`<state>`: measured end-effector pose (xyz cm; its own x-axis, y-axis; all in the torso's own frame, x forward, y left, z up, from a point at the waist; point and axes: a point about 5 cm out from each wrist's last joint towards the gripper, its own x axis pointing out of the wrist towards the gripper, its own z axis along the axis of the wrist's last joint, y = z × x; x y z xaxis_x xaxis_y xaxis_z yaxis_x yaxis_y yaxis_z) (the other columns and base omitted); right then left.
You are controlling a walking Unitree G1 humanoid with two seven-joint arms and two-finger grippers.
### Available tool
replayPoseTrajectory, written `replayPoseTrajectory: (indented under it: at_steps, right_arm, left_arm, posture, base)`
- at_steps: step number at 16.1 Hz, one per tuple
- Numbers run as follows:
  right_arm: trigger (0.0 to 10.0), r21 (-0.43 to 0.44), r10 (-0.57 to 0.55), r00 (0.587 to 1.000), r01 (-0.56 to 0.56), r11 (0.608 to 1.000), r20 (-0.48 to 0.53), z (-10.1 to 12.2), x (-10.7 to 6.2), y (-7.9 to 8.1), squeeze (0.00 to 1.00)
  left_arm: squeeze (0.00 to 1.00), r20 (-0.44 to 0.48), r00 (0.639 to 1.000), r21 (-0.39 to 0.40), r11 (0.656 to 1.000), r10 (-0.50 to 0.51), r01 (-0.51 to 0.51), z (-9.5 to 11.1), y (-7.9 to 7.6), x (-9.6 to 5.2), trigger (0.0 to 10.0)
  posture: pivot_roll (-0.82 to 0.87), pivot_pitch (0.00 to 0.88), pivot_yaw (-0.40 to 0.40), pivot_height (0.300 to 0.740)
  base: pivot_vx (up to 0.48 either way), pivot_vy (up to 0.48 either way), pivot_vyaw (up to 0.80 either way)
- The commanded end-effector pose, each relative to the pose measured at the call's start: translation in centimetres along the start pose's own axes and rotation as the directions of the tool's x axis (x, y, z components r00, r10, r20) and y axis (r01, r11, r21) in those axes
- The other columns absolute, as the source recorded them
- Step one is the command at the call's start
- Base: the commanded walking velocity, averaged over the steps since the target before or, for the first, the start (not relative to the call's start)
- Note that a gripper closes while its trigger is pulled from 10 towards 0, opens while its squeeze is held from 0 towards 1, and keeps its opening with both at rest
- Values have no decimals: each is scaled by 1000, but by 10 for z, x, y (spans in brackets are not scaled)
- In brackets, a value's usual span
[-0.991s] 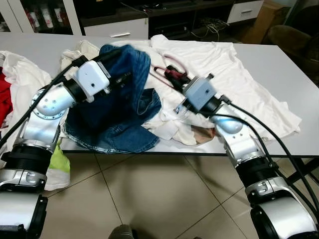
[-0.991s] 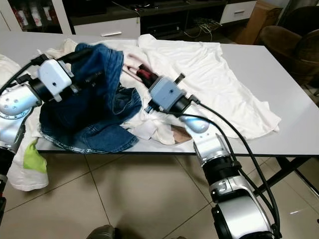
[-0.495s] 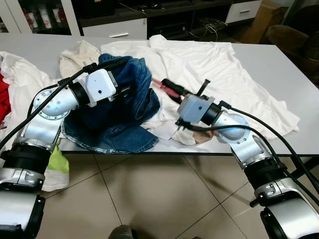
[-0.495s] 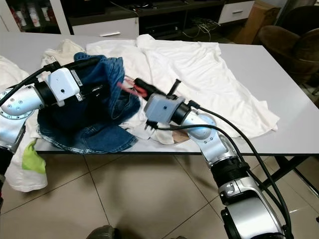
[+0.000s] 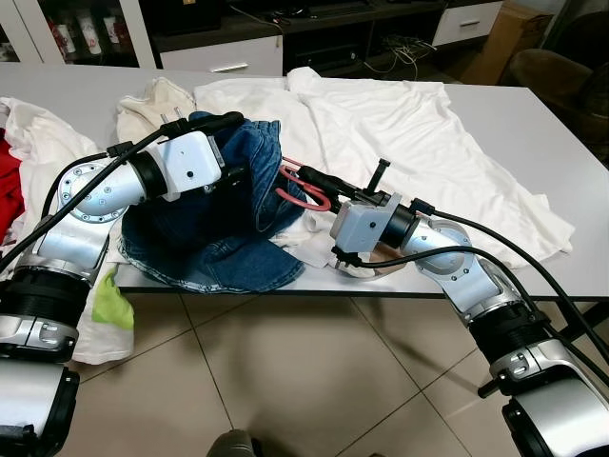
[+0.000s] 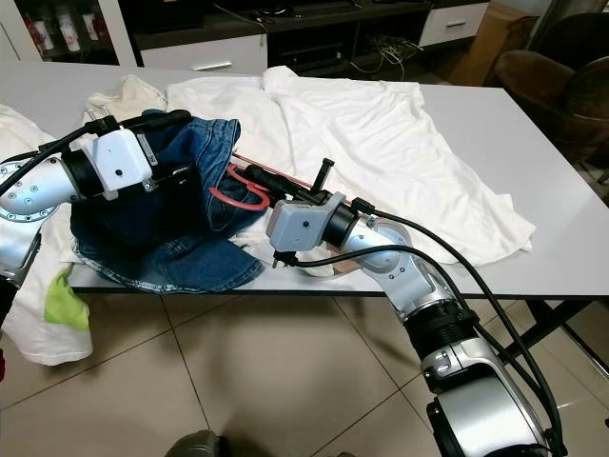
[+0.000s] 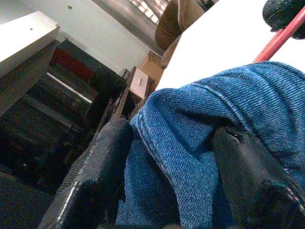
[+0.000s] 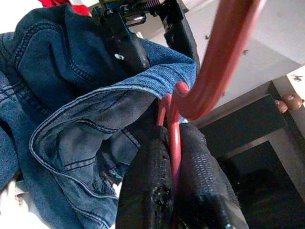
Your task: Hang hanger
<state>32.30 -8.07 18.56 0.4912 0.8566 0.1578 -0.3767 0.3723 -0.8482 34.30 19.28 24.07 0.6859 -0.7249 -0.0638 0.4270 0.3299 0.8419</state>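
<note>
Counting what lies on the white bench (image 5: pixel 533 114): one red hanger (image 5: pixel 303 188), one pair of blue jeans (image 5: pixel 228 224), one large white shirt (image 5: pixel 419 143) spread flat, a second pale garment (image 5: pixel 152 95) bunched at the far side of the jeans, and more white cloth (image 5: pixel 38 143) draped over the bench edge to the left of the jeans, with a patch of red fabric (image 5: pixel 8 186) at the frame's edge. One lime-green cloth (image 5: pixel 112 305) hangs below the bench edge, under the left arm.

Two hands are at work. The left hand (image 7: pixel 171 191) has its two black fingers (image 7: pixel 95 181) wide apart around a thick fold of the jeans, the denim loose between them. The right hand (image 8: pixel 174 191) is pinched narrow on the hanger, its fingers (image 8: pixel 143 191) pressed against either side of the thin red rod.

The hanger sticks out from the right hand toward the jeans. Its curved red end reaches the raised denim just beside the left hand, and in the right wrist view the red loop touches the hem of the jeans. Right of the jeans, the right arm's silver forearm (image 5: pixel 447 262) crosses the near edge of the bench, lying over the white shirt's crumpled lower part.
</note>
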Motion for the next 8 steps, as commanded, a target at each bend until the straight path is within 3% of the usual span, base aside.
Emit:
replayPoseTrajectory:
  at_steps: [1,8]
  right_arm:
    - [10000,-22,0,1000,0,1000,20,4,-1,-3,0]
    - [10000,-22,0,1000,0,1000,20,4,-1,-3,0]
  left_arm:
    - [0,1,1000,33,999,-19,19,3,4,2,10000]
    - [0,1,1000,33,999,-19,19,3,4,2,10000]
  posture:
    - [160,0,-22,740]
    - [160,0,-22,740]
  base:
    - [0,0,0]
    - [0,0,0]
